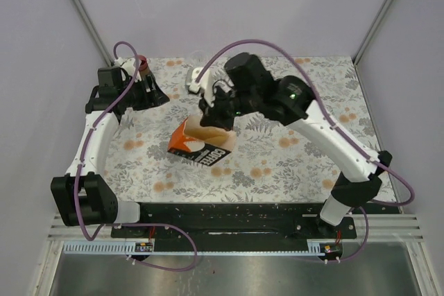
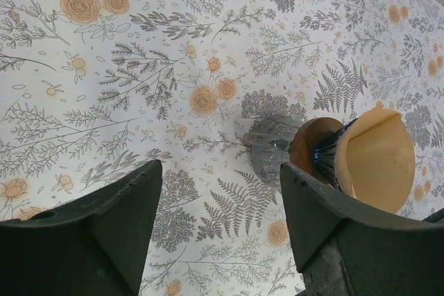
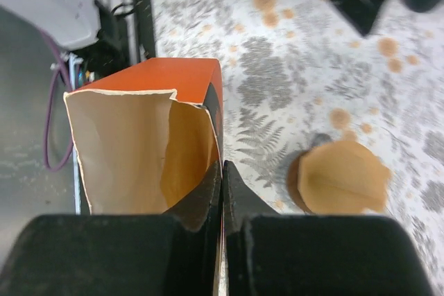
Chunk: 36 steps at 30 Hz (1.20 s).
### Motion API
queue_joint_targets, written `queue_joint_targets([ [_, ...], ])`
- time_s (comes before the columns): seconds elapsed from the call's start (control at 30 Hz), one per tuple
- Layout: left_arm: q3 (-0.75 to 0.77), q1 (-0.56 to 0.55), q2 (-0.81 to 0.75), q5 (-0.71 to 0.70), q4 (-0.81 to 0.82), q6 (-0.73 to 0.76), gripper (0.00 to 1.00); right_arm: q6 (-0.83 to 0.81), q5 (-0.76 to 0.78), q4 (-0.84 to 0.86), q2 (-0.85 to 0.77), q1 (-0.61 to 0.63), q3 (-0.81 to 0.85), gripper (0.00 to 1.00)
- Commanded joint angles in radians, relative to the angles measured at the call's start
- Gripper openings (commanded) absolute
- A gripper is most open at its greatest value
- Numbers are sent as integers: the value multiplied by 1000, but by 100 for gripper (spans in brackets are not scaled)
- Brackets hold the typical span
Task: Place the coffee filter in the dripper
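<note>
Table covered with a floral cloth (image 1: 291, 157), both arms out over it.

Right arm reaches to mid-table. Right gripper (image 1: 214, 114) is closed on the open top of an orange box (image 1: 201, 147) that hangs tilted above the cloth, with white lettering on its dark side. From the right wrist camera, the box (image 3: 180, 77) has a torn paper mouth and a tan inside. The right gripper (image 3: 222, 171) has its jaws pressed together on the box's side wall at the mouth, with a thin orange sliver showing between them. Cannot tell whether any loose paper is caught there too.

Left arm stretches to the far left corner. Left gripper (image 1: 149, 88) is near the dripper (image 1: 142, 66). In the left wrist view its fingers (image 2: 104, 227) stand wide apart over bare cloth, nothing between them.

Filter (image 2: 378, 161): a tan paper cone seated in the dark ribbed dripper (image 2: 327, 157), its edge rising past the brown rim. The dripper is just beyond the tip of the finger on the right of that view, partly hidden by it. A clear glassy part (image 2: 267, 145) touches the dripper's side.

The right wrist camera also catches the filter (image 3: 343, 178), blurred, well apart from the box.
</note>
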Motion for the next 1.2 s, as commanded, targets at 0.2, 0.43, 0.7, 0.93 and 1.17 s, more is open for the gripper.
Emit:
queue_joint_targets([
  [0.2,121,6,55,35,45,-16,72,188,93,-15,-125,-321,27,0],
  [0.43,153,6,109,35,44,-24,72,225,365,28,-128,-547,-83,0],
  [0.7,236,6,144,-34,16,77,73,275,373,217,-50,-826,-373,0],
  [0.93,439,4,263,-248,-126,319,74,280,345,274,67,-911,-456,0],
  [1.17,549,-12,386,-454,-151,479,79,292,311,313,133,-950,-490,0],
])
